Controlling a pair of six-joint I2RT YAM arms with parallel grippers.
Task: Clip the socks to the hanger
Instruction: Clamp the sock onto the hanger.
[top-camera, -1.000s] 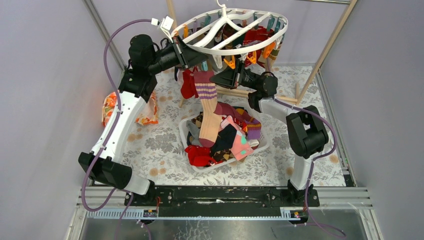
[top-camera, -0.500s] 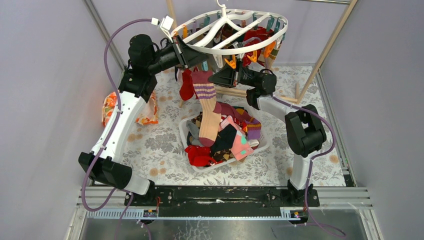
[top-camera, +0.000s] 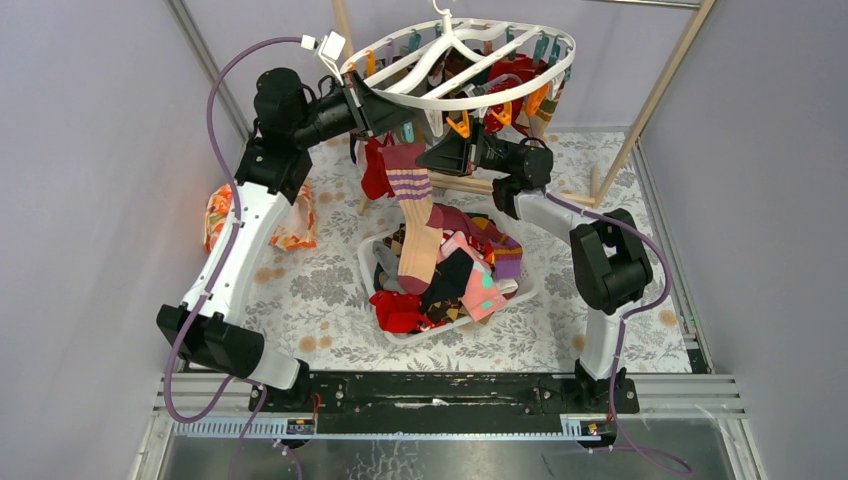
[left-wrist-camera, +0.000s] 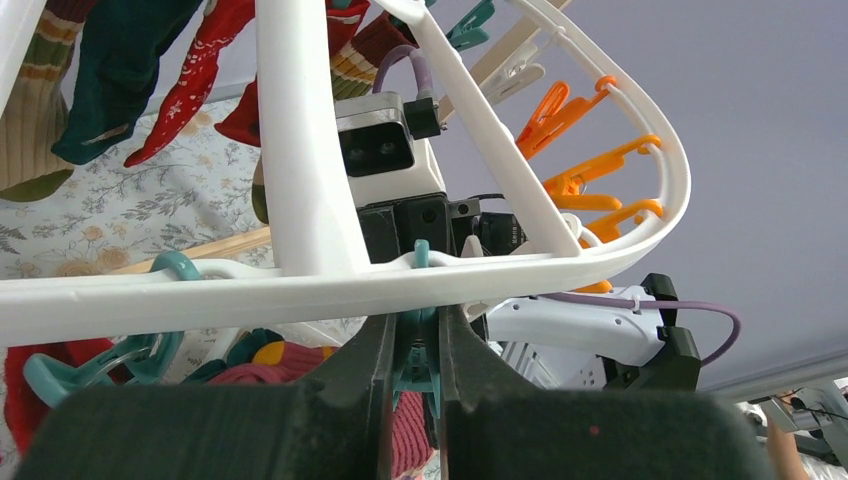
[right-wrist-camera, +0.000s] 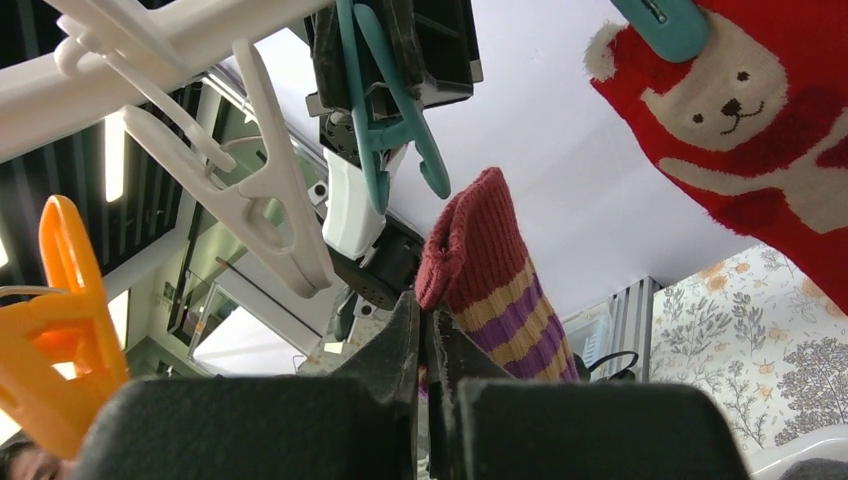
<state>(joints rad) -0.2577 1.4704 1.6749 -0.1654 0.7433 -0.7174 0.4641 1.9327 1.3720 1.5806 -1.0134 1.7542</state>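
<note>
L claw is clenched on a teal clip under the hanger rim, prob. squeezing it so its mouth gapes; R claw pinches the cuff of 1 striped sock, held just beside that clip, ready to feed in; toe end dangles over the basket of spare socks on the table.

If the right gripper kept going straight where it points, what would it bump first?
Probably the teal clip that the left gripper squeezes, just past the striped sock the right gripper holds; depth is unclear.
</note>
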